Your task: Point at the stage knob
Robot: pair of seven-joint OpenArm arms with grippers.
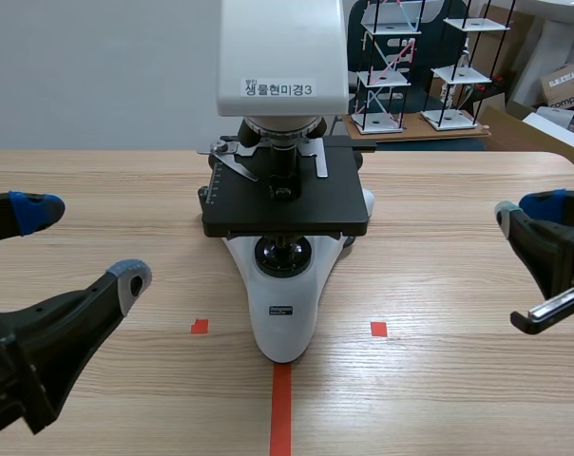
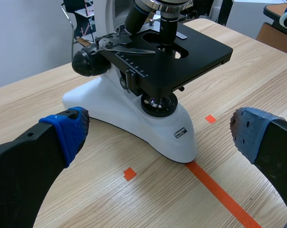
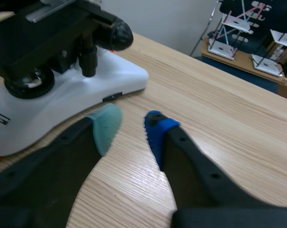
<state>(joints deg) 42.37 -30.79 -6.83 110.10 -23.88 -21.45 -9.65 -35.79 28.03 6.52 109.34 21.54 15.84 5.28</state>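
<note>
A microscope stands mid-counter, its white foot pointing toward the robot and its black stage level above that foot. The stage knob hangs as a short black stem under the stage edge, on the microscope's side nearest the right arm, just ahead of the big round focus knob and above the white foot. In the scene view this knob is too small to pick out with certainty. The right tool sits well above the counter off that same side of the microscope, beside the foot and well apart from the stage knob. Its two fingers stand a narrow gap apart, one pad teal and one blue, with nothing between them and nothing touched. The left tool is off the microscope's other side, its fingers spread wide and empty. From its own camera the microscope's foot shows beyond the gap between its blue pads. A second focus knob sits on that side of the microscope. An orange-red tape line runs from the tip of the microscope's foot toward the robot, and a small tape square lies on the counter to either side of the foot.
</note>
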